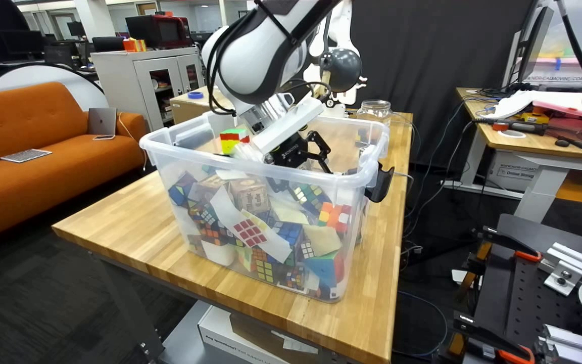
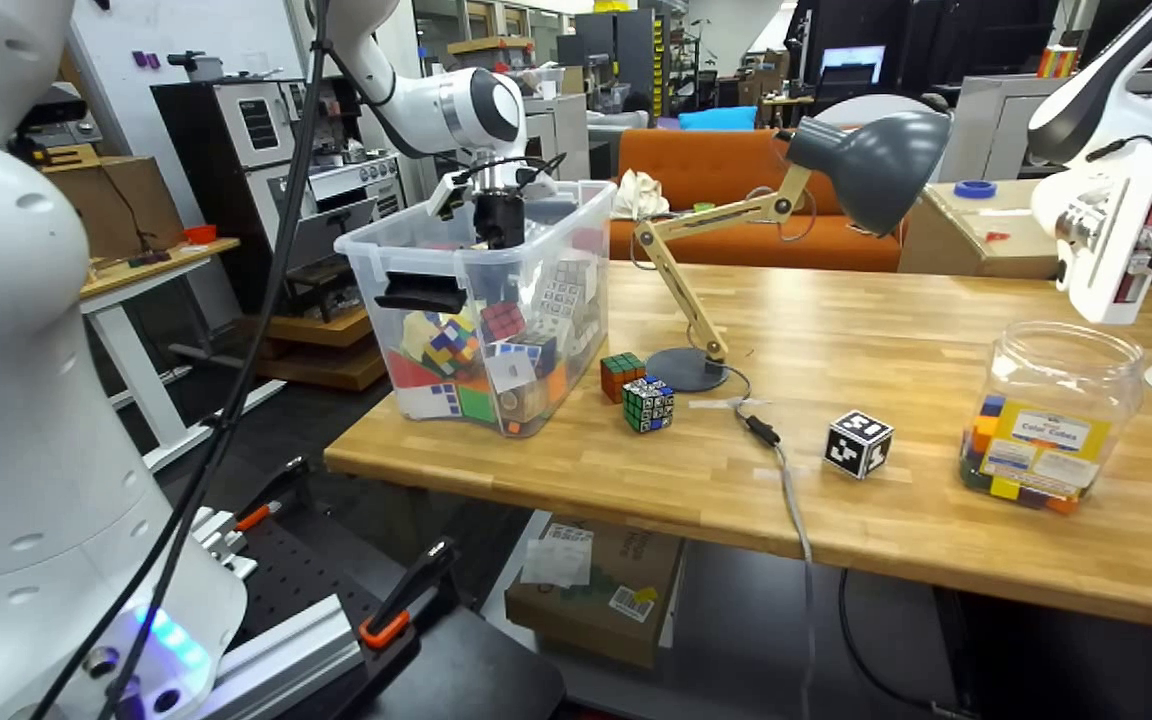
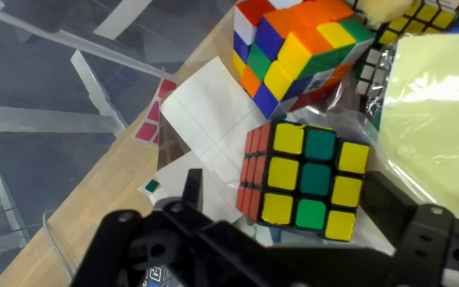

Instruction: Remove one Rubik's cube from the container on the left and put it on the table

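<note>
On the table [image 2: 816,320], inside the container [image 1: 205,155]: my gripper [image 3: 283,175] spread wide, a Rubik's cube [image 3: 315,179] between its fingers [image 3: 193,189]

In an exterior view my table runs long to the right, bare wood open along its far edge. The container stands at the left end, close to the near corner, a strip of bare wood in front of it. Its walls rise on all sides of my gripper. In an exterior view, a white box [image 1: 516,174] under a desk [image 1: 533,147] past the table's right edge reads "Online Storage"; a carton [image 1: 230,344] beneath the table reads "Any questions?". A desk lamp [image 2: 681,285] stands right of the container, its cord [image 2: 792,495] crossing open wood to the near edge. Nearer the right end, I read "Color Cubes" on a clear jar [image 2: 1051,420].

My gripper bears the name ROBOTIQ and reaches down below the container's rim, fingers well apart. In the wrist view the Rubik's cube, yellow and green squares toward me and red ones down one side, lies among paper slips [image 3: 217,115] and other cubes [image 3: 301,56]. I see a clear gap on its left; the finger at the right sits just beside it, and I cannot tell whether they touch. On the table, two cubes [image 2: 648,403] sit just right of the container; a black-and-white marked cube [image 2: 858,443] stands near the near edge
</note>
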Robot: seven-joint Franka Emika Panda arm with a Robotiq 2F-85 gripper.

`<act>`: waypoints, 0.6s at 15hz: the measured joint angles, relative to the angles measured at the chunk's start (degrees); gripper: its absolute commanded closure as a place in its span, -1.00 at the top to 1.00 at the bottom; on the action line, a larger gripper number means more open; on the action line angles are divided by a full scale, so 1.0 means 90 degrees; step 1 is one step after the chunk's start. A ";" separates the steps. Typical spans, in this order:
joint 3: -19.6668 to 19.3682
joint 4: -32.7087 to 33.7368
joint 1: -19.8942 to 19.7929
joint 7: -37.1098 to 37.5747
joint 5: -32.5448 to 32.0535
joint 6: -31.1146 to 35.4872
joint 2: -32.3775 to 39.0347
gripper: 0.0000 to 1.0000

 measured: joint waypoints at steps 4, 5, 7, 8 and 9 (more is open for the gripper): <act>-0.0005 0.0325 0.0000 -0.0093 -0.0001 -0.0213 0.0273 1.00; -0.0007 0.0401 0.0000 -0.0119 -0.0001 -0.0269 0.0313 1.00; -0.0011 0.0550 0.0000 -0.0161 -0.0001 -0.0406 0.0375 1.00; -0.0017 0.0612 0.0000 -0.0179 -0.0001 -0.0465 0.0400 1.00; -0.0026 0.0646 0.0000 -0.0199 -0.0001 -0.0500 0.0410 1.00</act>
